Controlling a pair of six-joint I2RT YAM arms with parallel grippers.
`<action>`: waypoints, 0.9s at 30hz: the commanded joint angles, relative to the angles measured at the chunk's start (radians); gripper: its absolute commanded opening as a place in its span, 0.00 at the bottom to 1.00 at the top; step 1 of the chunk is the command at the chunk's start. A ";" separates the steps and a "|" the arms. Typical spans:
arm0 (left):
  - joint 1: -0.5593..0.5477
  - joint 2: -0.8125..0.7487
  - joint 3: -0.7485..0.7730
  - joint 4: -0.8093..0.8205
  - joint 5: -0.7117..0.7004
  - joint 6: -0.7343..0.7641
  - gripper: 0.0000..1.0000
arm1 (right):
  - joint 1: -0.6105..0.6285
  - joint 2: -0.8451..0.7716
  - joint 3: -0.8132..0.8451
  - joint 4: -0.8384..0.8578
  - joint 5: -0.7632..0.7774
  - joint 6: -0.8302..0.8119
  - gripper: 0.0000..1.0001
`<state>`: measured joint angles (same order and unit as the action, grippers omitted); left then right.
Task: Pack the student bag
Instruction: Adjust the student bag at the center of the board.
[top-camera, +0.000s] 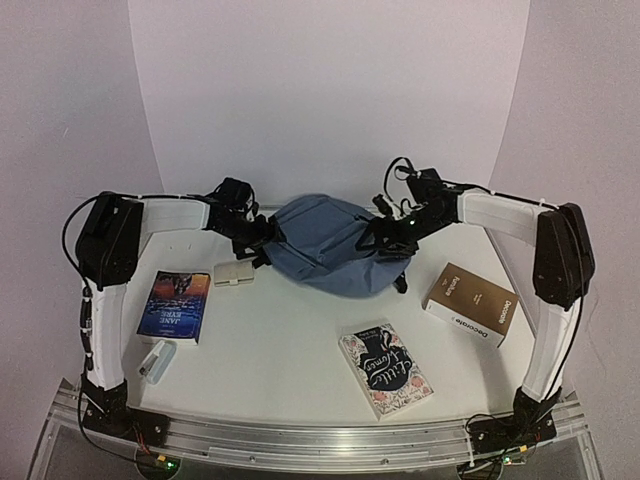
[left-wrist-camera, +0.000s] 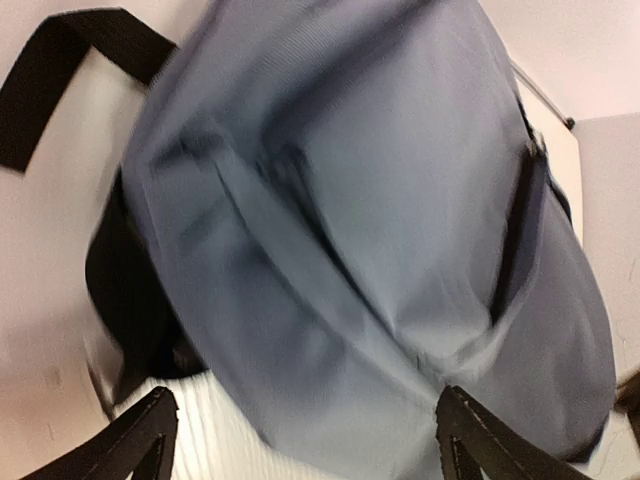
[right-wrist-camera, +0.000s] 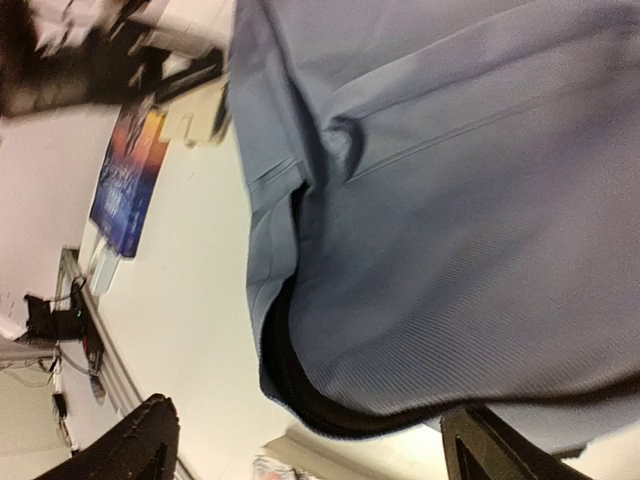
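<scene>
The slate-blue student bag (top-camera: 325, 243) lies at the back middle of the table, with black straps at its sides. It fills the left wrist view (left-wrist-camera: 370, 240) and the right wrist view (right-wrist-camera: 450, 200), where its black zipper edge shows. My left gripper (top-camera: 262, 243) is at the bag's left side, its jaws wide apart with bag fabric just ahead of them (left-wrist-camera: 305, 440). My right gripper (top-camera: 385, 238) is at the bag's right side, also open (right-wrist-camera: 305, 445), the zipper edge just ahead of it.
A dark blue book (top-camera: 175, 305) lies at the left, a small cream case (top-camera: 234, 273) beside the bag, a white object (top-camera: 156, 360) at front left. A floral book (top-camera: 385, 368) lies at front centre, a brown box (top-camera: 470, 303) at the right.
</scene>
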<state>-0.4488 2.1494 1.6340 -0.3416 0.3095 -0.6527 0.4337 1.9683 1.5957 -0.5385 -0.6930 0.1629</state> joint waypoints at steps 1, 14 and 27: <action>-0.050 -0.202 -0.113 0.032 -0.049 -0.024 0.91 | -0.115 -0.045 0.064 0.031 0.120 -0.045 0.94; -0.157 -0.144 -0.273 0.196 -0.026 -0.126 0.87 | -0.207 0.276 0.299 0.028 0.224 -0.004 0.97; -0.150 0.092 0.022 0.143 0.018 -0.070 0.68 | -0.161 0.207 0.078 0.025 0.020 0.034 0.69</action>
<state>-0.6126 2.1952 1.5253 -0.1806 0.3277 -0.7690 0.2236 2.2600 1.7521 -0.4794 -0.5634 0.1735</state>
